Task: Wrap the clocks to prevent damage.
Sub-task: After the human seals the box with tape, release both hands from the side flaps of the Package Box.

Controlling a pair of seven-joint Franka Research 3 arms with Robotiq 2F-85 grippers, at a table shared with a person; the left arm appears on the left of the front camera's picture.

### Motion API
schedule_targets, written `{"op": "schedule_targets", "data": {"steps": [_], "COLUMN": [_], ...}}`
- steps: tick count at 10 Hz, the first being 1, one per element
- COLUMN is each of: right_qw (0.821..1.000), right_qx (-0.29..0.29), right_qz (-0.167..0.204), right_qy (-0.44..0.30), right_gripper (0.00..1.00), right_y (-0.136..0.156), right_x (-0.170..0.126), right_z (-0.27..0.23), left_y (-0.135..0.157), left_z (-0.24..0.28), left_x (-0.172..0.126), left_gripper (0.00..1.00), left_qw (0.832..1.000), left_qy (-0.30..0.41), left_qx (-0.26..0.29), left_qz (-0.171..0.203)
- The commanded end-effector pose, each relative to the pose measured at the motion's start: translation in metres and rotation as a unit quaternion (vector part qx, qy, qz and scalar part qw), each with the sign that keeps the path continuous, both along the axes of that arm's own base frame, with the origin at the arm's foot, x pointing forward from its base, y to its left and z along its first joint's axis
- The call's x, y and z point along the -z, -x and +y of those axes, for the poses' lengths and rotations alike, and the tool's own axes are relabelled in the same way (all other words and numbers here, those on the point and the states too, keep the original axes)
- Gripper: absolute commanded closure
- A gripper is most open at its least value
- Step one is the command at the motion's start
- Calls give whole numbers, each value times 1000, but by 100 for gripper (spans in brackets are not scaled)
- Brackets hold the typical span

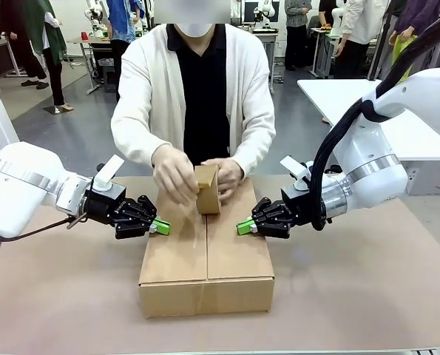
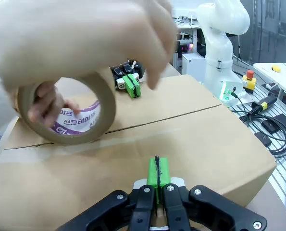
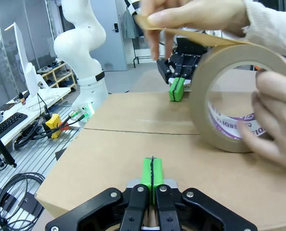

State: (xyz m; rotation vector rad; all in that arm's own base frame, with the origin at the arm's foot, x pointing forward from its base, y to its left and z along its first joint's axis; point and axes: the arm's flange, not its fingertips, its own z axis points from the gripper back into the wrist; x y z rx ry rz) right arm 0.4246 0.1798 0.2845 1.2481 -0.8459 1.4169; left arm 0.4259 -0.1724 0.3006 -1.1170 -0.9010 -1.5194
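Note:
A closed cardboard box (image 1: 205,251) lies in the middle of the table, its two top flaps meeting along a centre seam. The clocks are hidden. At the box's far end a person's hands (image 1: 174,174) hold a roll of brown packing tape (image 1: 207,189) upright on the seam, with a strip pulled out from the roll (image 3: 229,96). My left gripper (image 1: 160,226) is shut, its green tips at the left edge of the box top (image 2: 181,125). My right gripper (image 1: 244,227) is shut at the right edge, facing it. Nothing is held between either pair of fingers.
The box stands on a brown table surface (image 1: 367,296) with free room on both sides and in front. The person stands close at the far edge. A white table (image 1: 353,96) is at the back right. Cables and an emergency stop button (image 2: 249,79) lie beside the table.

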Motion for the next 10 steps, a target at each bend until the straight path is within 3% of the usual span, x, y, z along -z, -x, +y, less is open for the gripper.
{"op": "schedule_targets", "data": {"steps": [1,10], "right_qw": [1000,1000], "right_qx": [4,4], "right_qz": [1,1], "right_qy": [7,7], "right_gripper": [99,99], "right_y": [1,1], "right_x": [5,5], "right_z": [0,0], "left_y": [0,0], "left_z": [-1,-1], "left_x": [2,2], "left_gripper": [100,100], "left_qw": [1000,1000], "left_qy": [-4,-4], "left_qx": [-1,-1], "left_qz": [-3,-3]}}
